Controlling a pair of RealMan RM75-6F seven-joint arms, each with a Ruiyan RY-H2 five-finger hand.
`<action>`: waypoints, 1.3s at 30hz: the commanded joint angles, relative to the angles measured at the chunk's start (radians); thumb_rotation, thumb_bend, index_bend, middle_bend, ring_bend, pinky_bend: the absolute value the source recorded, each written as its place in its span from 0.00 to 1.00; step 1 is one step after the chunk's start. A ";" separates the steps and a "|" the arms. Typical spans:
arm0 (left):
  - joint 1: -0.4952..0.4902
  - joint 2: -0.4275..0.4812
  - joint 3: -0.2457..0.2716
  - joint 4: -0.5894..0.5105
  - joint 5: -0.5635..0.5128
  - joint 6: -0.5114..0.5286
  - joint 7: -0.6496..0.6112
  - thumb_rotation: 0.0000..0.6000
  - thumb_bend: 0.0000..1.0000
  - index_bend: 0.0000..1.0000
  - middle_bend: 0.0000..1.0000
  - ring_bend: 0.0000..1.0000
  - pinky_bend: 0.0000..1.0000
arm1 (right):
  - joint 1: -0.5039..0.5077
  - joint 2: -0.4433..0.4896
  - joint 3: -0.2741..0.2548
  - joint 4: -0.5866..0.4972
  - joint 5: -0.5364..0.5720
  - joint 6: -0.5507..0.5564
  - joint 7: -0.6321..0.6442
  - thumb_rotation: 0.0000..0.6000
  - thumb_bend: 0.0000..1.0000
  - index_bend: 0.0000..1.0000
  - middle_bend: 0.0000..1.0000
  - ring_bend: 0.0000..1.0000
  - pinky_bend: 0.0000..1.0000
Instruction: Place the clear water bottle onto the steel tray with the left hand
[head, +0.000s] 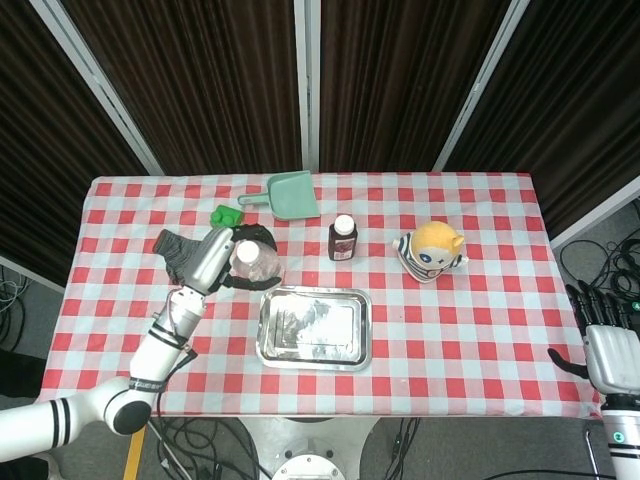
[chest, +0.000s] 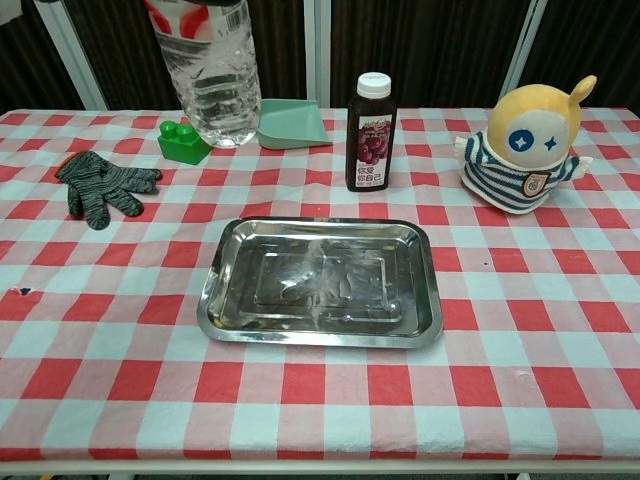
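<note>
My left hand (head: 222, 255) grips the clear water bottle (head: 255, 261) and holds it upright in the air, just beyond the upper left corner of the steel tray (head: 314, 327). In the chest view the clear water bottle (chest: 210, 75) hangs above the table behind the tray's left end, its top cut off by the frame, and the hand itself is out of that frame. My right hand (head: 612, 350) hangs open beside the table's right edge, fingers spread, holding nothing.
A dark juice bottle (chest: 371, 132) stands behind the tray, a yellow plush toy (chest: 527, 147) to its right. A green dustpan (chest: 285, 123), a green block (chest: 183, 141) and a striped glove (chest: 99, 185) lie at the back left.
</note>
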 joint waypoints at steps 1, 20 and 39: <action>0.034 0.058 0.008 0.040 -0.049 0.011 0.005 1.00 0.28 0.64 0.72 0.58 0.62 | 0.000 0.003 0.002 0.002 0.001 0.000 0.008 1.00 0.10 0.01 0.00 0.00 0.00; 0.057 0.086 0.031 0.038 -0.102 0.040 0.003 1.00 0.30 0.64 0.72 0.58 0.62 | 0.002 -0.004 -0.008 0.011 -0.008 -0.009 0.005 1.00 0.10 0.01 0.00 0.00 0.00; 0.041 0.049 0.058 -0.046 -0.095 0.041 0.014 1.00 0.30 0.64 0.72 0.58 0.62 | 0.008 -0.013 -0.013 0.018 -0.006 -0.024 -0.006 1.00 0.10 0.01 0.01 0.00 0.00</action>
